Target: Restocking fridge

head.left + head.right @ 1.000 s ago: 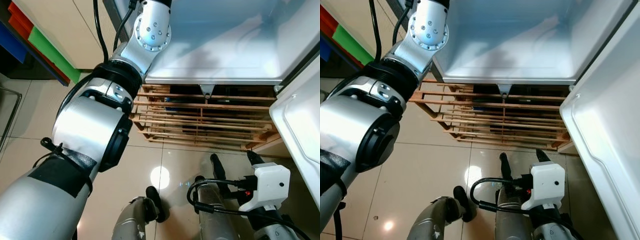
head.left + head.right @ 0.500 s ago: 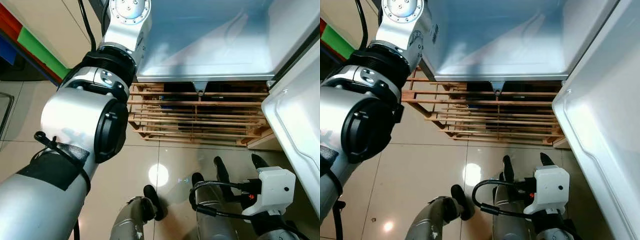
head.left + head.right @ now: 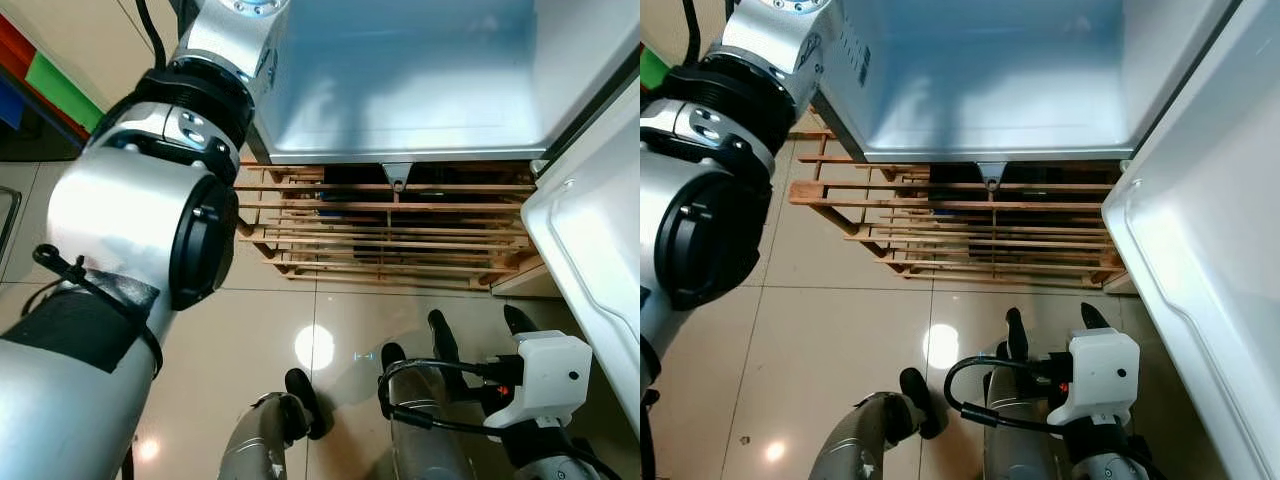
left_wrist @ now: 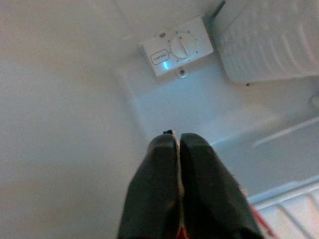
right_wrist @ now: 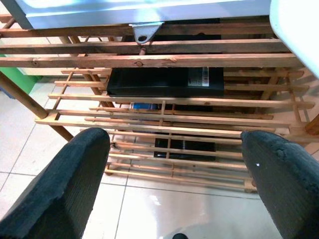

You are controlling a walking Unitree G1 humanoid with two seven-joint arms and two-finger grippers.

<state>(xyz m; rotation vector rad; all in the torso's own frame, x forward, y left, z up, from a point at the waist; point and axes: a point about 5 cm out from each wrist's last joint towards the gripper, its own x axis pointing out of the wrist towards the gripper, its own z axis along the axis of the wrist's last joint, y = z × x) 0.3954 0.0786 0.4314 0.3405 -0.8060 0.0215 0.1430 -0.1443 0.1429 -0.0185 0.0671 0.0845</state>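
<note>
White plastic lines the open fridge into which the robot's left arm reaches, its left gripper deep inside with the two black fingers pressed together and holding nothing that can be made out. Ahead of those fingertips, on the inner wall, sits the thermostat dial with a small lit panel beside it; a ribbed white compartment lies off to one side, and a wire shelf shows near the fingers' base. No stock item to be loaded can be seen, so the goods' whereabouts cannot be told. The right gripper hangs low with its fingers spread wide and empty, and between them shows the slatted wooden rack that carries the fridge, with dark boxes tucked among the slats. The open fridge door stands close on the right arm's side. The risk, by judgement, is that the closed left fingers nudge the dial and shift the temperature setting, or scrape the liner, should the arm push further in; a swing of the right arm could catch the door edge or the rack.
</note>
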